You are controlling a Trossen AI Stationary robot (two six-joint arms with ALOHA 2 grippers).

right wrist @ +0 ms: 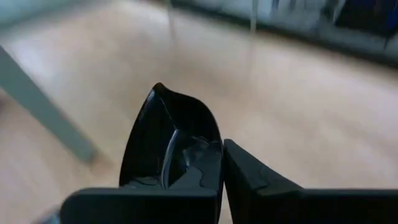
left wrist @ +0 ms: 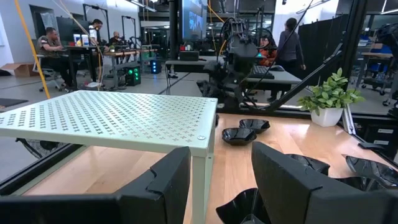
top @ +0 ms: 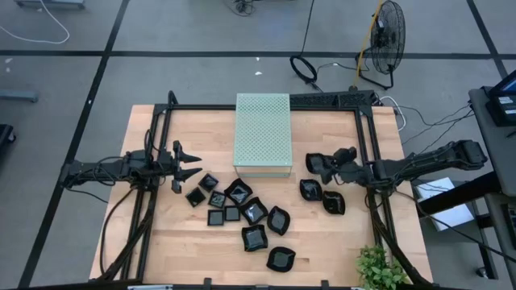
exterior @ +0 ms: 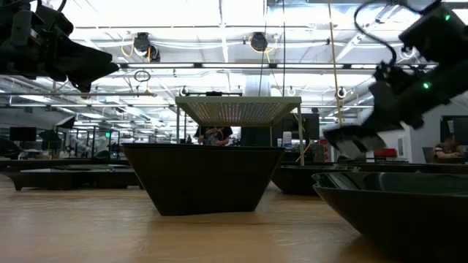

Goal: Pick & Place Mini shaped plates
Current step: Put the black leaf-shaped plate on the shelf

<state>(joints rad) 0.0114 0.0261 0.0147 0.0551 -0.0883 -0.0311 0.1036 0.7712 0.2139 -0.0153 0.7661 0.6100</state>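
Plates: small glossy black dishes [top: 242, 211], most scattered on the table in front of the green box, two more [top: 322, 196] near the right arm.
Held plate: one dish [top: 316, 164], lifted just right of the box, its rim pinched in the right pincer [top: 325, 167].
Handling: judged light, stiff and slick; probably brittle if dropped, so a rim grip with one finger inside the bowl suits it.
Right pincer: clamped together on the plate's edge, as the right wrist view shows [right wrist: 219, 163].
Left pincer: [top: 191, 161] fingers spread apart, empty, hovering left of the box above the nearest dishes.
Box: pale green, perforated top [top: 262, 133], standing on legs at the table's far middle.
Table: bare light wood [top: 339, 242], smooth; a potted plant [top: 377, 270] at its near right corner.
Room: an open workshop, with a fan [top: 387, 32] and cables on the grey floor, and people seated at distant desks.
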